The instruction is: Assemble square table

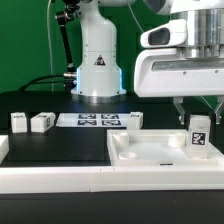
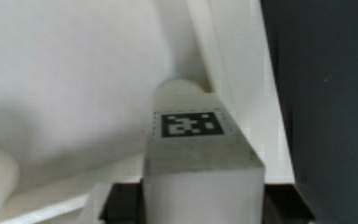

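Observation:
The white square table top (image 1: 150, 152) lies flat at the exterior view's right, raised rim up. My gripper (image 1: 199, 114) is shut on an upright white leg block (image 1: 200, 136) that stands at the top's near right corner. In the wrist view the held leg (image 2: 194, 165) shows its tag between my dark fingers (image 2: 126, 203), with my gripper (image 2: 197, 206) right above the top's inner surface (image 2: 69, 80) and rim (image 2: 229, 60). Two loose legs (image 1: 19, 122) (image 1: 42, 122) stand at the left. A third leg (image 1: 135, 120) sits behind the top.
The marker board (image 1: 95, 121) lies flat in front of the robot base (image 1: 98, 70). A long white rail (image 1: 50, 180) runs along the front edge. Black table surface (image 2: 327, 80) lies beside the top's rim.

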Tool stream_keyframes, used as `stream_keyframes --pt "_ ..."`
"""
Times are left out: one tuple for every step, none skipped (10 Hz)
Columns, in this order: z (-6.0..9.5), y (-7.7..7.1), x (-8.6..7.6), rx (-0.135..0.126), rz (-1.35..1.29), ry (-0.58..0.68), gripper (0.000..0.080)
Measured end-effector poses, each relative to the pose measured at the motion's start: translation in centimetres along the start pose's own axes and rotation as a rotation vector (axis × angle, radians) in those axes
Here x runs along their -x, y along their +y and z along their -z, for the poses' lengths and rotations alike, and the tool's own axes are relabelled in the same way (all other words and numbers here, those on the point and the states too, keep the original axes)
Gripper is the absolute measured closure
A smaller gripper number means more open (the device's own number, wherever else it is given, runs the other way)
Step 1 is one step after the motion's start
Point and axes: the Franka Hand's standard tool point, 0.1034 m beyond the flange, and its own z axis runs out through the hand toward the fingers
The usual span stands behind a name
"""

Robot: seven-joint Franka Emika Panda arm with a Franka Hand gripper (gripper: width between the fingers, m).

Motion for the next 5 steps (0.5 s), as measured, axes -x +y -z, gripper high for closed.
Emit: stream_keyframes --pt "0.02 0.25 -0.16 0.004 -0.059 0.003 0.0509" --pt "0.04 0.56 -0.36 0.009 -0.095 0.006 0.0508" --pt "0.07 0.75 -0.47 0.012 -0.142 0.009 0.0508" --pt "0.09 0.96 -0.61 0.017 -0.21 0.014 0.0507" --pt "0.12 1.18 -0.73 0.025 -0.253 0.02 0.0503"
